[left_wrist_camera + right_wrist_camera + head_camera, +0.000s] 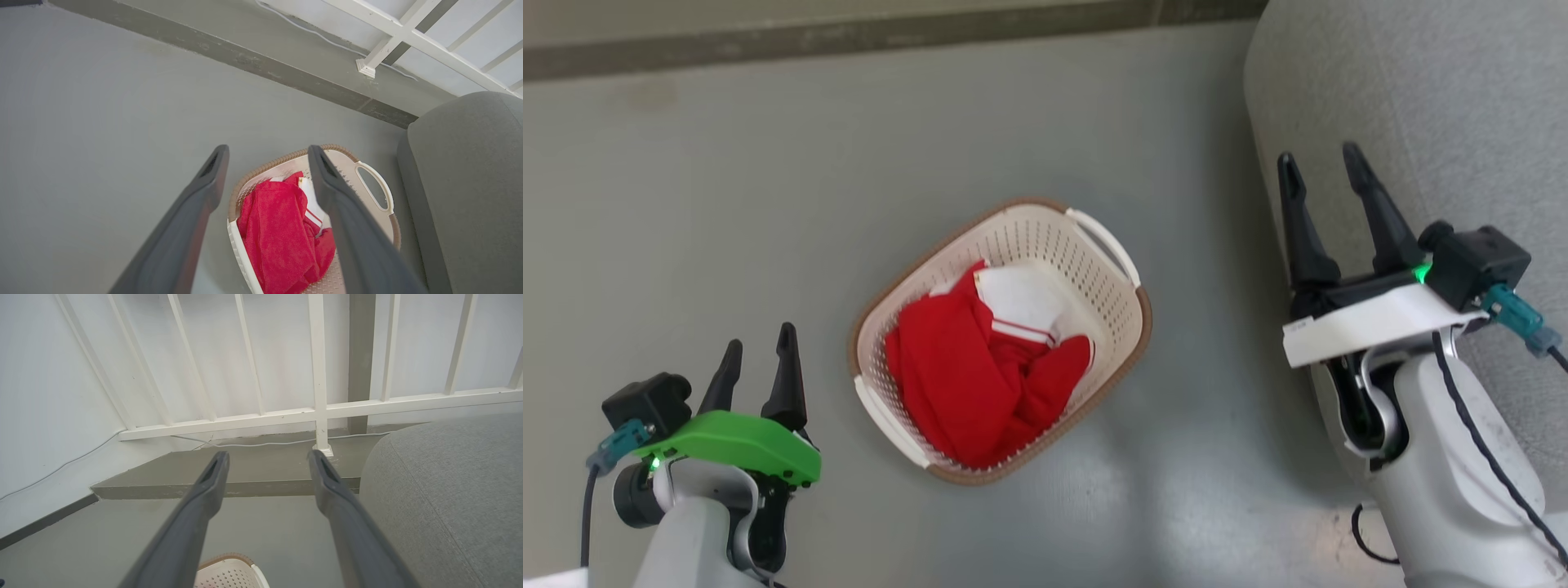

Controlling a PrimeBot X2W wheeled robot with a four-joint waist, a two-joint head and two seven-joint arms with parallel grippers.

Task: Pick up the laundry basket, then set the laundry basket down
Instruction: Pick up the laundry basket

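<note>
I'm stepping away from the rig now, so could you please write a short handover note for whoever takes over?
Left gripper: open, empty, left of the basket, apart from it.
Right gripper: open, empty, right of the basket, before the grey fabric seat.
Cream-white perforated plastic laundry basket with a brown rim: standing on the grey floor, holding red cloth and white cloth.
Done: cannot tell whether it was already lifted.
Left, if not: grip its white side handles, lift, set down.

Even soft daylight, faint shadows, sharp; wrist views wide-angle distorted.
</note>
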